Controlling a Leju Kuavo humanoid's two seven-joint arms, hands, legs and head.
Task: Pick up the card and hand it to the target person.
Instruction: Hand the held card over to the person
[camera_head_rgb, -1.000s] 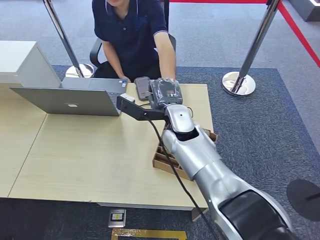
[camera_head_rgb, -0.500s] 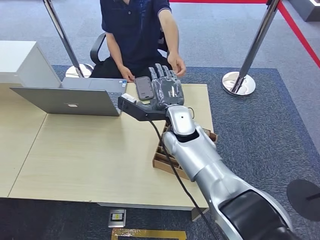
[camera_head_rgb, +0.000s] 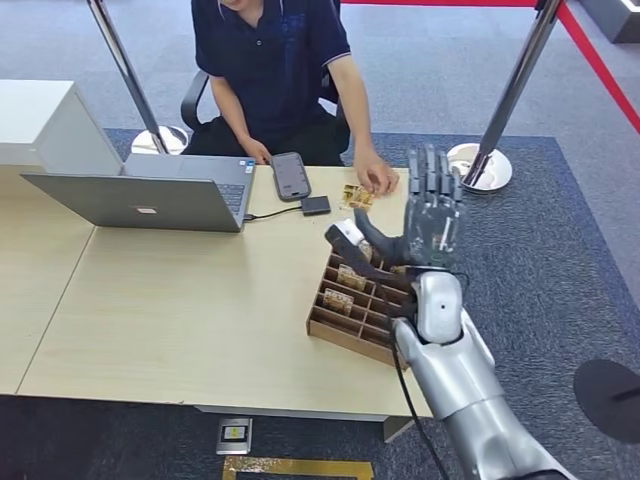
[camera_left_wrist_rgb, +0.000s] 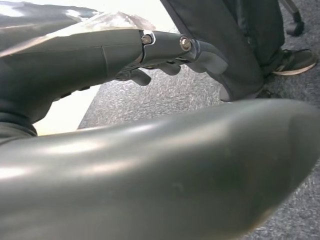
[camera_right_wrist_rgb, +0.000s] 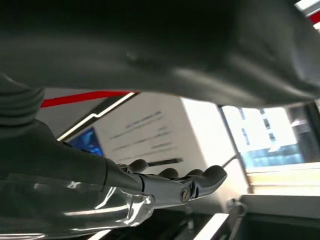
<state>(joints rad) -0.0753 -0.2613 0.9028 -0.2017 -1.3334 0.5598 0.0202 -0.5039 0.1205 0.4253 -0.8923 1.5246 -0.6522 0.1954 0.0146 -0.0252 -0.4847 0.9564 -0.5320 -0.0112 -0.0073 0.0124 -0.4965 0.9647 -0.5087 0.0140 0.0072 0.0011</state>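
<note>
On the counter (camera_head_rgb: 189, 300), the seated person (camera_head_rgb: 272, 70) now rests a hand on the card (camera_head_rgb: 356, 196), which has passed over. Beside the wooden tray (camera_head_rgb: 332, 325), the right robot hand (camera_head_rgb: 430, 215) has drawn back, fingers spread and empty, so delivery looks done.

Person's (camera_head_rgb: 275, 70) head cut off by head view's top edge. Person's hand (camera_head_rgb: 375, 177) covered part of card (camera_head_rgb: 356, 196) on table (camera_head_rgb: 166, 310); print on card too small to read. Right hand (camera_head_rgb: 426, 215), fingers spread and raised, hid far corner of cardboard tray (camera_head_rgb: 355, 310) (contents of its compartments too small to tell). Right arm ran out of frame at bottom. Left hand (camera_left_wrist_rgb: 124, 60) blurred in left wrist view, grey cover blocking most of scene. Wall text in right wrist view illegible.
</note>
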